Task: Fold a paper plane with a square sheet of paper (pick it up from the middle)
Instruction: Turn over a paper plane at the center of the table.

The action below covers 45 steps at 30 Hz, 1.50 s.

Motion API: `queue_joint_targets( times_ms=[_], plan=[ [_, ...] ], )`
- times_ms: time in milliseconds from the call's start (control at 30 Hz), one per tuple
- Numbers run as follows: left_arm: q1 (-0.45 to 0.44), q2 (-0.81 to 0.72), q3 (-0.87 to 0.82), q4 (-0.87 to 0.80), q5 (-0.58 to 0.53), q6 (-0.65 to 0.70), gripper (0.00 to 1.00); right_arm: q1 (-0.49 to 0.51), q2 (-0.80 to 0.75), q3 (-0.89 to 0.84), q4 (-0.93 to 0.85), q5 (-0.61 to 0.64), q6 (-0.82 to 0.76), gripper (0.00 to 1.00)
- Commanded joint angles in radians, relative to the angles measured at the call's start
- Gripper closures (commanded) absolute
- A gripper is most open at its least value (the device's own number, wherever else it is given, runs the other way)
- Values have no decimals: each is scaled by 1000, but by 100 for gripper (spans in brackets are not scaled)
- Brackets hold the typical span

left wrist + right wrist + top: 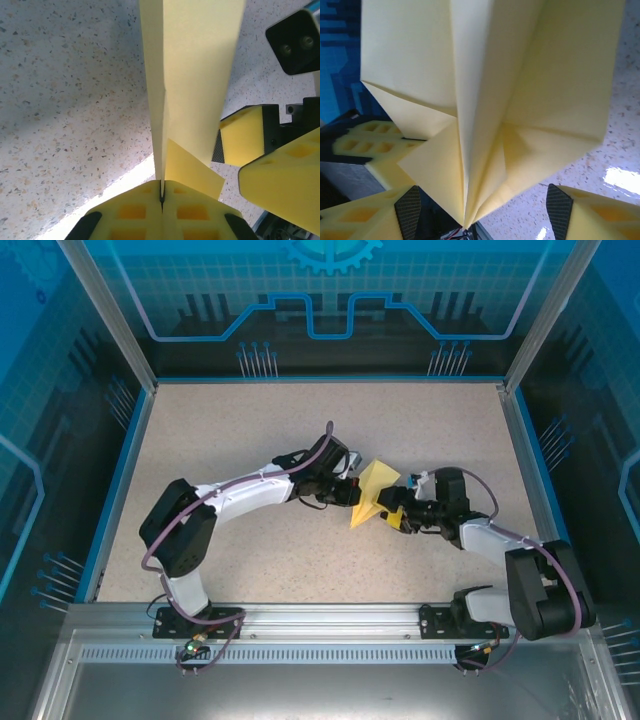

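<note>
The left gripper is clamped on the pale-yellow paper plane. The right gripper has its jaws apart around it.

In the left wrist view, the paper plane runs off the top edge of the frame. Its lower edge is hidden inside the closed left gripper. In the right wrist view, the top edge also cuts it off, and the lower corners clip the right gripper. From above, its creases are too small to tell.
</note>
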Motion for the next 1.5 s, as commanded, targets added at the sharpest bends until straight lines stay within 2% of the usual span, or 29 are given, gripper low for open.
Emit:
queue_joint_targets(
  times_ms=[0, 167, 400, 533, 667, 1200, 1467],
  plan=[
    [6, -20, -18, 24, 43, -14, 100, 16, -13, 10, 34, -23, 28, 30],
    [6, -20, -18, 17, 35, -4, 100, 28, 8, 1, 112, -45, 82, 30],
    [6, -16, -23, 19, 23, 3, 100, 28, -85, 27, -178, -44, -43, 30],
    [7, -13, -23, 22, 29, 3, 100, 18, -152, 28, -225, -48, -42, 29],
    [6, -11, -25, 31, 36, -5, 100, 31, -164, 43, -192, -39, -6, 29],
    [7, -14, -28, 50, 53, -18, 100, 56, 5, 54, -18, -30, 36, 29],
    [6, -5, -29, 55, 60, -21, 100, 59, 19, 68, 40, -33, 53, 30]
  ],
)
